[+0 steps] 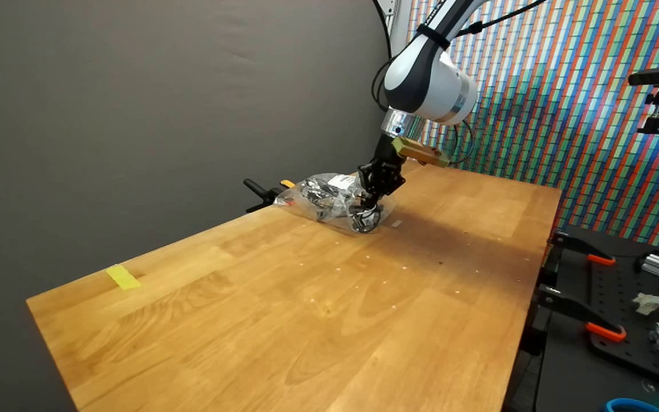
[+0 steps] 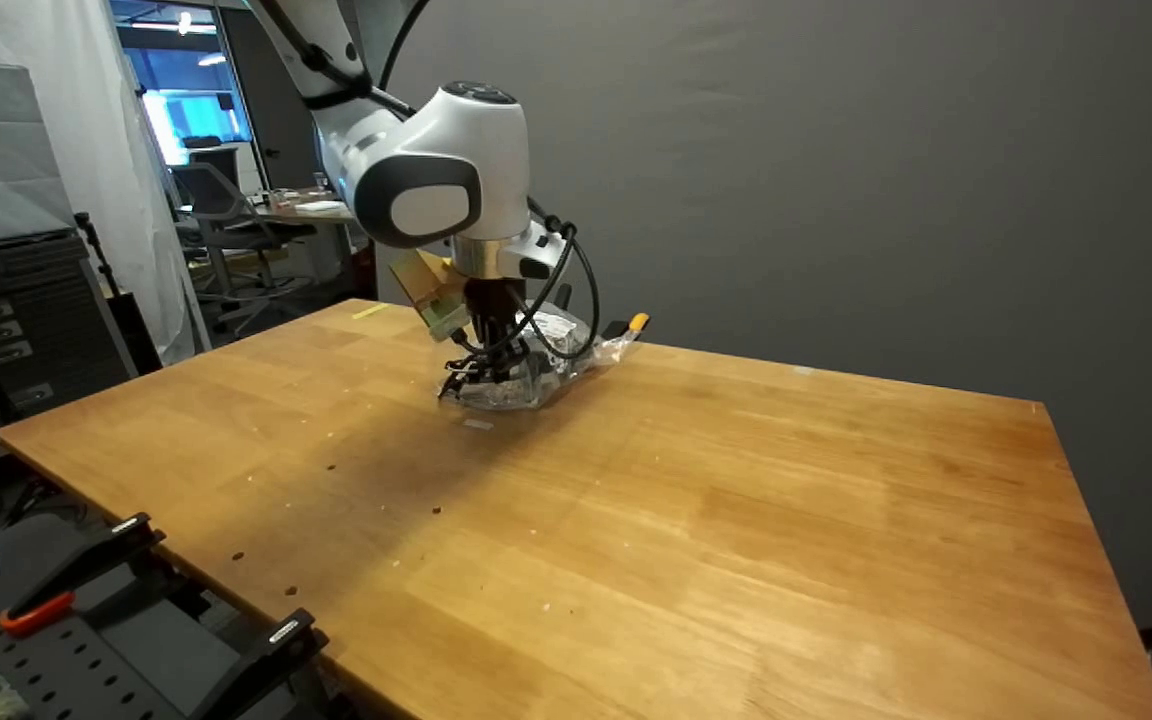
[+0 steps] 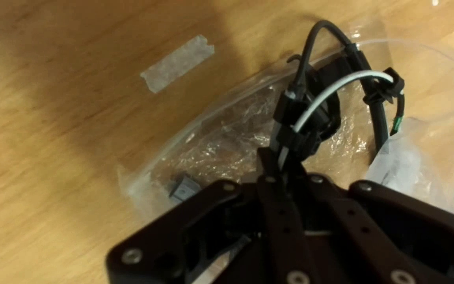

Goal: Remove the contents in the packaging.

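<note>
- Wrist view: gripper, fingers close together, clamped, it appears, on the contents, a black cable bundle with one white strand, looping ahead of the fingertips.
- Contents: at the gripper-side end of the packaging; whether inside or outside it here, not discernible.
- Packaging: clear crinkled bag, beneath and beside the gripper in both exterior views; long axis from gripper to the wall-side edge of the bench. Judgement: a pull away from that edge would suit; the bag may drag along.
- Bench: wood, pale-flecked; pale tape strip just beside the packaging, yellow tape well apart.
- Room: clamp at bench edge, grey wall beyond, coloured panel.
</note>
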Motion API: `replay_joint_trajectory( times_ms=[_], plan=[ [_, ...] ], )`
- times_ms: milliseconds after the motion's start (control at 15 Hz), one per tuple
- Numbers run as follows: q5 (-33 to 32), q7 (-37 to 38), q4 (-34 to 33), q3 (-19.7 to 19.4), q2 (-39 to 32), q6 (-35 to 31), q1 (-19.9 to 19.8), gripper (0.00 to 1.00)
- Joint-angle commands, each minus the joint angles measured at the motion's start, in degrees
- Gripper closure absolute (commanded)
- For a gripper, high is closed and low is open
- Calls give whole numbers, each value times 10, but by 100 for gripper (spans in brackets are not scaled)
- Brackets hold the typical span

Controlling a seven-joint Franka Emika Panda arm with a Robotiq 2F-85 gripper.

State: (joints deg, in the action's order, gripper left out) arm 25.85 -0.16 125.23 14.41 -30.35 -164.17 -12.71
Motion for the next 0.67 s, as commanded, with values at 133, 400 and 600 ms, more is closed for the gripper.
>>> replay_joint_trajectory(
  times_ms=[133, 400, 600],
  plan=[
    [-77, 25, 42, -32, 127, 227, 5, 98],
    [-162, 33, 24, -36, 189, 420, -5, 98],
    [-182, -13, -3, -87, 220, 561, 34, 98]
  ],
)
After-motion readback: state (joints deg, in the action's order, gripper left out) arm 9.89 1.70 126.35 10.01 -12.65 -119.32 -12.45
